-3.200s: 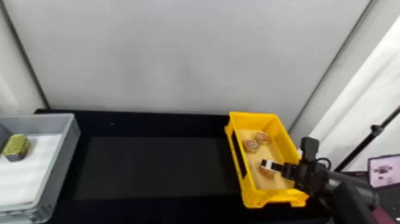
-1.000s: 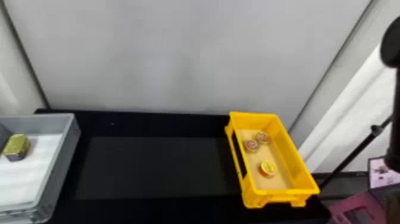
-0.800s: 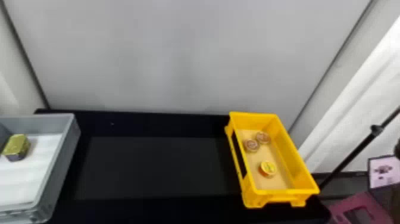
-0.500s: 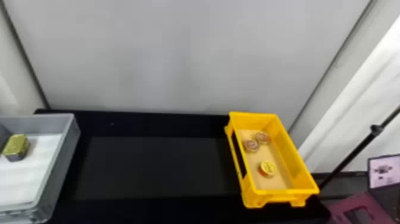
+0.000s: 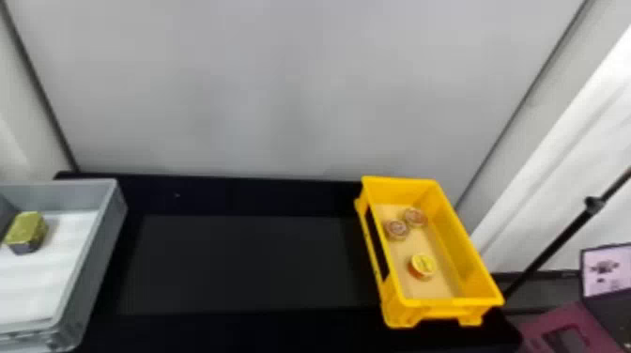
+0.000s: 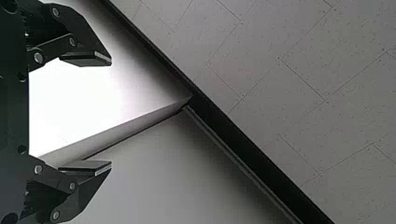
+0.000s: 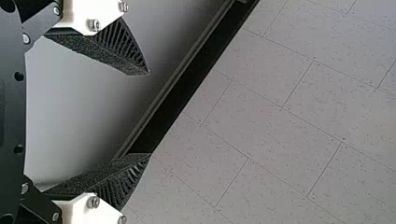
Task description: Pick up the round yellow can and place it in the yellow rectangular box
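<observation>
In the head view the round yellow can [image 5: 423, 266] rests on the floor of the yellow rectangular box [image 5: 472, 266], in its nearer half. Two round pinkish-brown cans [image 5: 396, 228] lie farther back inside the same box, side by side. My left gripper [image 6: 111, 113] stands open in the left wrist view, with nothing between its fingers and wall and ceiling beyond. Likewise open and holding nothing, my right gripper [image 7: 150, 113] faces wall and ceiling in the right wrist view.
A grey bin [image 5: 98, 253] at the far left holds a gold-topped block-shaped tin [image 5: 26, 231]. The black table [image 5: 234, 263] spans between bin and box. Right of the box are a thin black pole [image 5: 558, 244] and a screen [image 5: 605, 270].
Earlier, the right gripper was down in the yellow box at the yellow can. It has since let go and withdrawn up and to the right, out of the box, leaving the can inside.
</observation>
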